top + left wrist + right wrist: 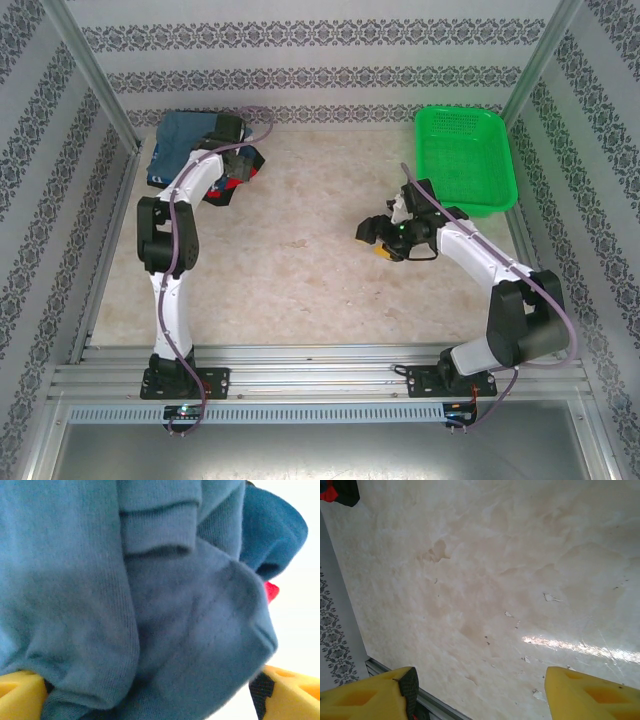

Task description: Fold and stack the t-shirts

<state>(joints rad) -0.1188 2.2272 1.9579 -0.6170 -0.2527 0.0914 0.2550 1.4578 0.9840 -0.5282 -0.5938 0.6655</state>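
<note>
T-shirts (182, 138) are lying piled at eleven o'clock.
Left jaws are standing released over them; right jaws are hanging released above the table (300, 280).

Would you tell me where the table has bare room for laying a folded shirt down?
The widest bare stretch of table lies between the t-shirts at the far left and the green basket at the far right, running to the near edge. Crowded: the far-left corner, under the left gripper, and around the right gripper.
</note>
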